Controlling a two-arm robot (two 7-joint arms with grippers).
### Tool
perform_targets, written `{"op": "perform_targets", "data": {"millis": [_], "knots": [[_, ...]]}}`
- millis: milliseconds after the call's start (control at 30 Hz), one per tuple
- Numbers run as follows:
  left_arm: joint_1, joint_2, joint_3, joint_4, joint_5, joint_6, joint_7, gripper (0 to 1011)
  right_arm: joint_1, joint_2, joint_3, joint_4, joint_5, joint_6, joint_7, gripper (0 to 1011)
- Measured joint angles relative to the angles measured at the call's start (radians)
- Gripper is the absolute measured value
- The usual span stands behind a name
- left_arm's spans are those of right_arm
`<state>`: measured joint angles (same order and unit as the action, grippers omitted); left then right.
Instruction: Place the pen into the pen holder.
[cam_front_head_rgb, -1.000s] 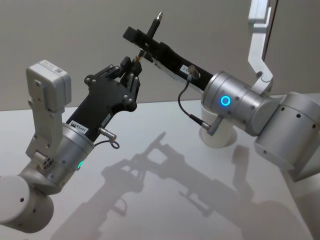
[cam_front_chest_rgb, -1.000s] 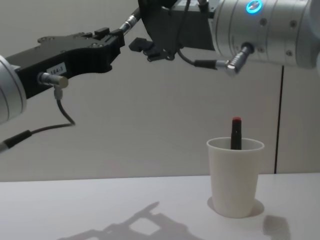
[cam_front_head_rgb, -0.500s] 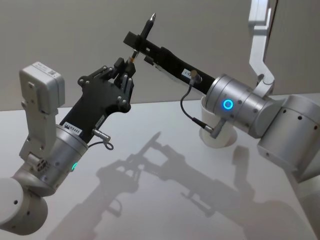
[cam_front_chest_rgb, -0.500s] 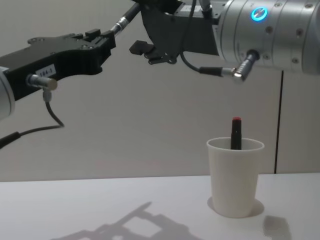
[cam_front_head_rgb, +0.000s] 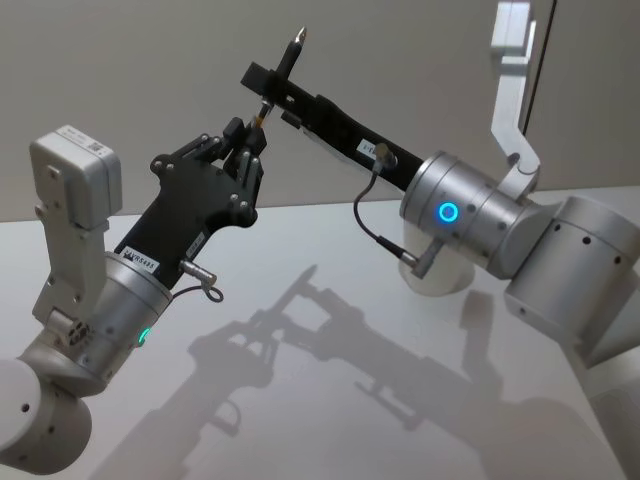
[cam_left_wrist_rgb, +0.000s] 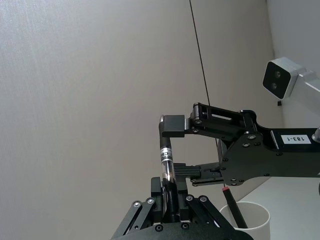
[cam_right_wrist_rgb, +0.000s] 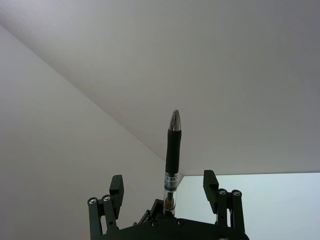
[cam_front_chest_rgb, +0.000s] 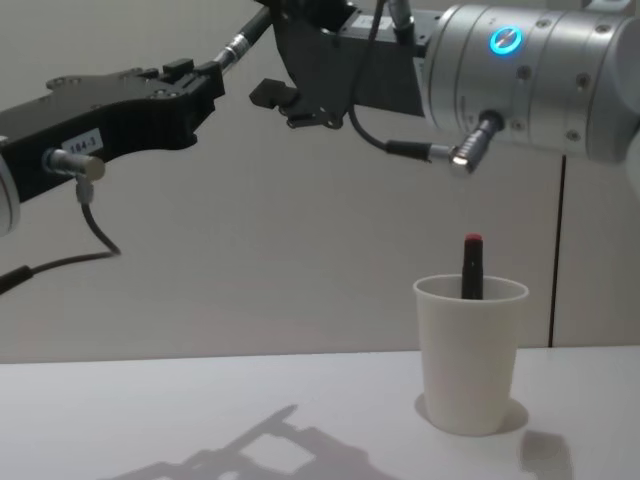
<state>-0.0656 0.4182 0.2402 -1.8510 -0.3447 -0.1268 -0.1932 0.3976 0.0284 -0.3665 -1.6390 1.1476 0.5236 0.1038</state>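
Observation:
The pen (cam_front_head_rgb: 293, 48) is held high above the table, tip up. My left gripper (cam_front_head_rgb: 250, 135) is shut on its lower, clear end. The left wrist view shows that barrel (cam_left_wrist_rgb: 165, 160) rising from between my own fingers. My right gripper (cam_front_head_rgb: 275, 85) reaches in from the right, and its open fingers stand on either side of the pen (cam_right_wrist_rgb: 172, 150) without touching it. The pen holder (cam_front_chest_rgb: 470, 350), a white paper cup, stands upright on the table at the right, far below both grippers. It is partly hidden behind my right arm in the head view.
A black pen with a red end (cam_front_chest_rgb: 472, 262) stands inside the cup. The white table (cam_front_head_rgb: 300, 400) carries only the cup and the arms' shadows. A grey wall is close behind, and my right arm's wrist camera rises on its bracket at the back right.
Both grippers and the pen have drifted slightly left together. The right fingers stay around the pen. The cup has not moved.

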Motion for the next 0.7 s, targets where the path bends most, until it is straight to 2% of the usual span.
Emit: {"op": "perform_targets", "data": {"millis": [700], "knots": [[0.007, -0.007, -0.003, -0.002, -0.012, -0.002, -0.015, 170, 0.008, 0.001, -0.021, 0.025, 0.008, -0.037, 0.011, 1002]]}}
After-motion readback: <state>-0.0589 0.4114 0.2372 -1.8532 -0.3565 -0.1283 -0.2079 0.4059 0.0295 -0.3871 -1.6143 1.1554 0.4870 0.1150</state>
